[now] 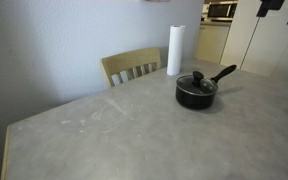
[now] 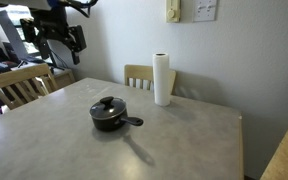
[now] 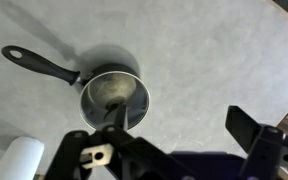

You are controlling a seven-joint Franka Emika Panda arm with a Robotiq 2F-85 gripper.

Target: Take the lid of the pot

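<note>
You're moving the spread-open gripper [image 3: 181, 135] high up, off to the side of the round glass lid [image 3: 121, 90], apparently capping the small black saucepan [image 3: 44, 65]; descend, centring its knob.

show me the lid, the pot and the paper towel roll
lid [image 3: 119, 90], wrist view, on the glass
pot [image 1: 194, 98], exterior view, on its front wall
paper towel roll [image 2: 162, 80], exterior view, middle of its side

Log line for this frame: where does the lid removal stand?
stage: pre-grasp | gripper: open, raised, clear of pot | lid: on pot, untouched | pot: upright on table
</note>
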